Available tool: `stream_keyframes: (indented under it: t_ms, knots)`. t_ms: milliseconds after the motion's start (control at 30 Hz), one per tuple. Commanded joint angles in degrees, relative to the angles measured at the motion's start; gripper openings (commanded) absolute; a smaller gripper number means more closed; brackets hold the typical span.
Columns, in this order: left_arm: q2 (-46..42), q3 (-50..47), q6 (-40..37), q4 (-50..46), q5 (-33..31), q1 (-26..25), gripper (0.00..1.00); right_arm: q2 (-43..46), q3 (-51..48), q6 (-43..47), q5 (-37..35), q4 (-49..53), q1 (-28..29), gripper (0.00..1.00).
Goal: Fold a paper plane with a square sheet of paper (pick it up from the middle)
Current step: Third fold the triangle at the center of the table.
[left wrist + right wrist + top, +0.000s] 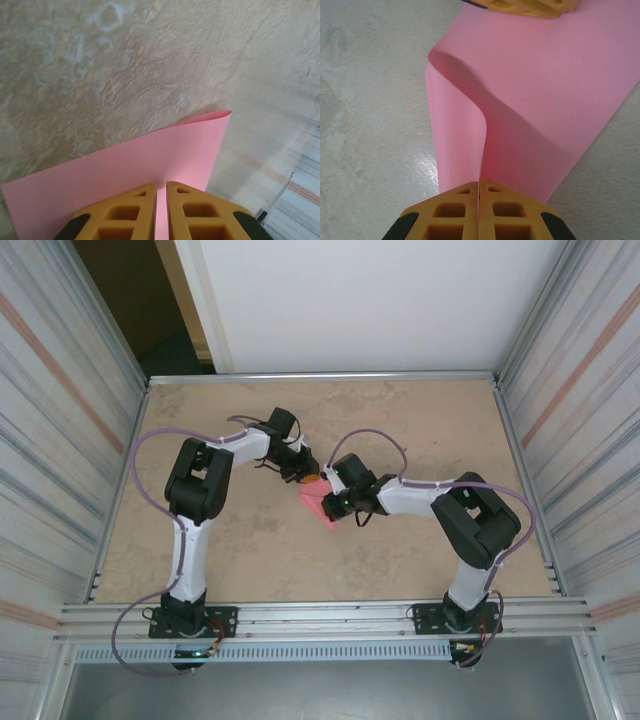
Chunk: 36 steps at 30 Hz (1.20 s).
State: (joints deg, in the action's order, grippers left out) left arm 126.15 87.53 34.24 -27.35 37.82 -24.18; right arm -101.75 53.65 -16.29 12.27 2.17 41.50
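On the table lies paper pinched by right gripper (pixel 479 183) only

From above, the right pincer (pixel 337 503) covers part of the square sheet of paper (pixel 318 506); creases too small to read. Right wrist view crops its far side.

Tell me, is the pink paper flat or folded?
Curled over, not creased: a soft rounded bend runs across the paper, pinched by the right hand.

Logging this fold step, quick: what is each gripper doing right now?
Left gripper: slightly open, over the pink sheet.
Right gripper: closed, pinching the same pink sheet.
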Motion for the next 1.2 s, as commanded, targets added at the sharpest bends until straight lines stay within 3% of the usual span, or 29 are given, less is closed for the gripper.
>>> stream_keyframes:
  t_ms: [0, 733, 933, 1167]
  knots:
    - [2.45, 0.45, -1.37, -3.46, -1.62, -0.51, 0.15, -1.32, 2.02, -0.71, 1.33, 1.24, -0.37, 0.01]
    - [1.02, 0.70, -0.74, -2.64, -0.42, -0.31, 0.15, -3.08, 3.28, -0.45, 2.16, 1.87, -0.49, 0.01]
    - [-4.58, -0.44, 0.47, 0.38, 0.14, 1.87, 0.22, -3.01, 3.20, -0.49, 2.48, 2.03, -0.56, 0.01]
    - [-3.84, -2.85, 0.04, -0.34, -1.07, 2.92, 0.19, -3.05, 3.16, -0.49, 2.83, 1.53, -0.61, 0.01]
